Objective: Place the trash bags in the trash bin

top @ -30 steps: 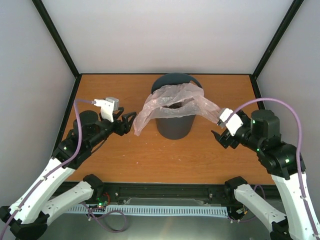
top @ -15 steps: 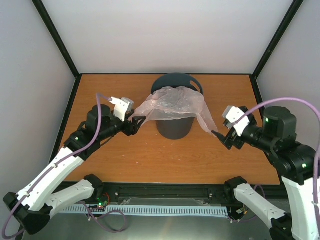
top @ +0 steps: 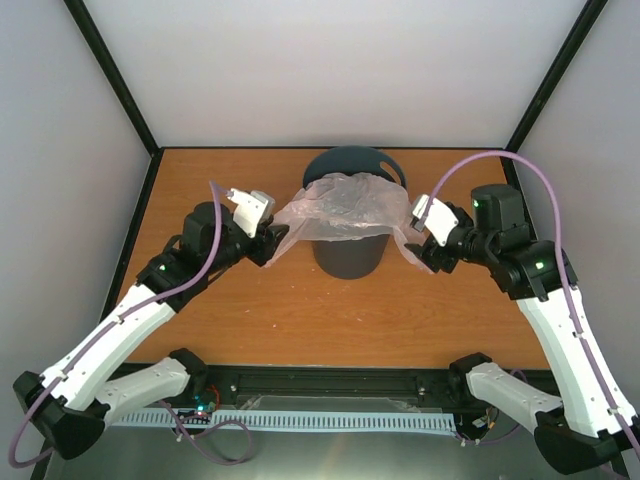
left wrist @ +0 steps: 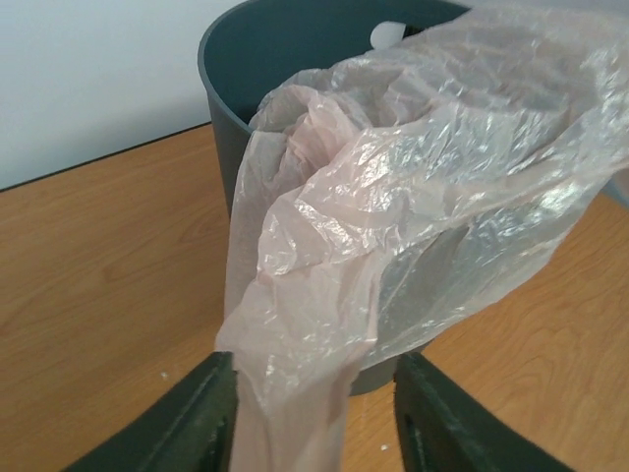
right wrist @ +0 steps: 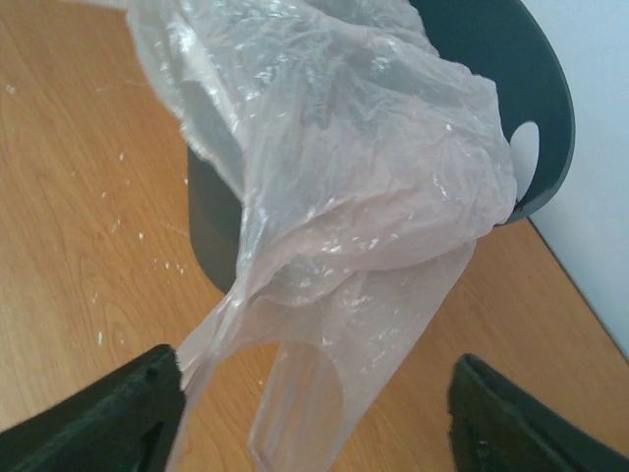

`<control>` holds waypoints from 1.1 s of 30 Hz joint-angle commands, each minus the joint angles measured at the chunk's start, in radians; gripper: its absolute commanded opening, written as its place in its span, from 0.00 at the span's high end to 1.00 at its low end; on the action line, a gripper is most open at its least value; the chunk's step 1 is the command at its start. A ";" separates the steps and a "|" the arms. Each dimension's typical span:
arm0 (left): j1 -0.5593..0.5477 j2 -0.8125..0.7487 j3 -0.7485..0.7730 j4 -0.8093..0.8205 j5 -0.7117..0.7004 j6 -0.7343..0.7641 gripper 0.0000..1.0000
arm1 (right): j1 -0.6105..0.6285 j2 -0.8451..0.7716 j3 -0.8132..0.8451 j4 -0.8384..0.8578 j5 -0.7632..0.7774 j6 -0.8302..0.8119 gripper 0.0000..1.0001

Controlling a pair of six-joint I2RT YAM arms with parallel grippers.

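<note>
The dark grey trash bin stands upright at the table's middle back. The pale-pink trash bag lies spread over the bin's mouth, with its ends hanging down on both sides. My left gripper is open at the bag's left end. In the left wrist view the bag hangs between the spread fingers, against the left one. My right gripper is open at the bag's right end. In the right wrist view the handle loop hangs between the wide-apart fingers. The bin's handle cutout shows at its rim.
The wooden table is enclosed by white walls at the back and both sides, with black corner posts. The bin stands between the two arms. Small white specks lie on the wood beside the bin.
Both grippers have moved in toward the bin; the right arm swung up and left to the bag's hanging right end. The bag lies flatter over the bin's mouth.
</note>
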 commanded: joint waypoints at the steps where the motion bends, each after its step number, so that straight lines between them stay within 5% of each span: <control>1: -0.001 0.027 0.027 0.041 -0.041 0.016 0.59 | 0.010 0.024 -0.038 0.124 0.028 0.015 0.33; 7: -0.001 0.065 0.042 0.098 -0.039 0.011 0.76 | 0.009 0.036 -0.037 0.158 0.017 0.046 0.49; 10: -0.002 0.092 0.065 0.100 -0.027 0.007 0.76 | 0.010 0.043 -0.028 0.141 -0.041 0.070 0.44; 14: -0.001 0.093 0.071 0.103 -0.011 -0.001 0.64 | 0.010 0.045 -0.018 0.103 -0.154 0.097 0.28; 21: -0.001 0.063 0.036 0.100 0.007 0.014 0.46 | 0.010 0.072 -0.021 0.096 -0.193 0.108 0.26; 24: -0.002 0.089 0.039 0.095 0.006 0.015 0.47 | 0.010 0.090 -0.031 0.128 -0.142 0.128 0.27; 27: -0.001 0.114 0.055 0.092 -0.002 0.010 0.57 | 0.010 0.092 -0.041 0.154 -0.124 0.128 0.35; 33: -0.002 0.126 0.079 0.120 -0.053 -0.008 0.86 | 0.010 0.107 -0.015 0.202 -0.066 0.150 0.70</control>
